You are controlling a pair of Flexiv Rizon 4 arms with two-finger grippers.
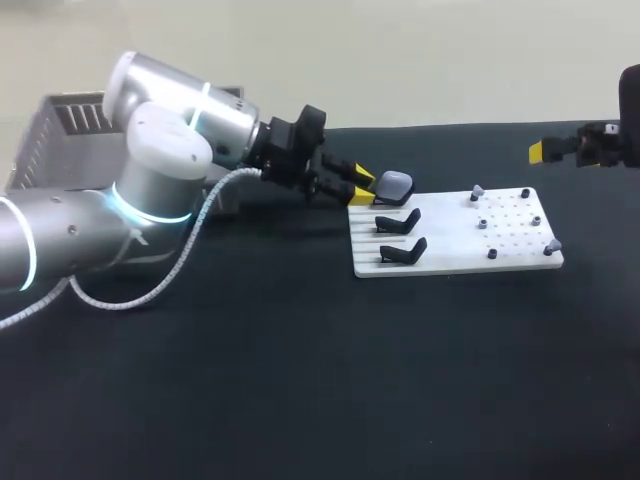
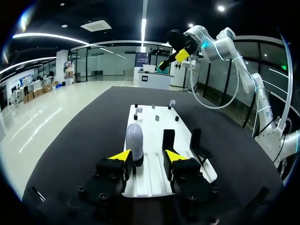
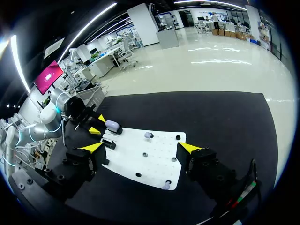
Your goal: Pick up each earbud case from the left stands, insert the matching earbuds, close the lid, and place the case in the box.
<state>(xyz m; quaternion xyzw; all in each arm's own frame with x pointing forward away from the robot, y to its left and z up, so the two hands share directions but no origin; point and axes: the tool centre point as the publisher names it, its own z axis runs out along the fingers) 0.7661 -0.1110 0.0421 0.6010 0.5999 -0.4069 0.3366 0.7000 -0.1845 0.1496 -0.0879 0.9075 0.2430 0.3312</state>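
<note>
At the far left of the black table (image 1: 300, 380) stands the grey slatted box (image 1: 70, 120). The left arm (image 1: 150, 170) comes in over it and stretches rightward, low over the table. The left gripper (image 1: 362, 186) is at the left end of a white board (image 1: 455, 262). Its fingers are spread apart and grasp nothing. In the left wrist view the gripper (image 2: 146, 161) has the pale lilac earbud case (image 2: 134, 140) between and just ahead of its yellow tips, close to one finger and apart from the other.

The case stands on the farthest of the three stands, at the board's far left corner. The two nearer black stands (image 1: 400, 235) hold nothing.

On the right half of the board lie two pale earbuds (image 1: 478, 190), one at the far edge and one at the near right corner. Several small dark pieces (image 1: 483, 223) sit among them.

At the far right, the right gripper (image 1: 548, 151) hangs above the table, well apart from the board. In the right wrist view its fingers (image 3: 91, 147) are spread wide and hold nothing, with the board below and ahead of them.
</note>
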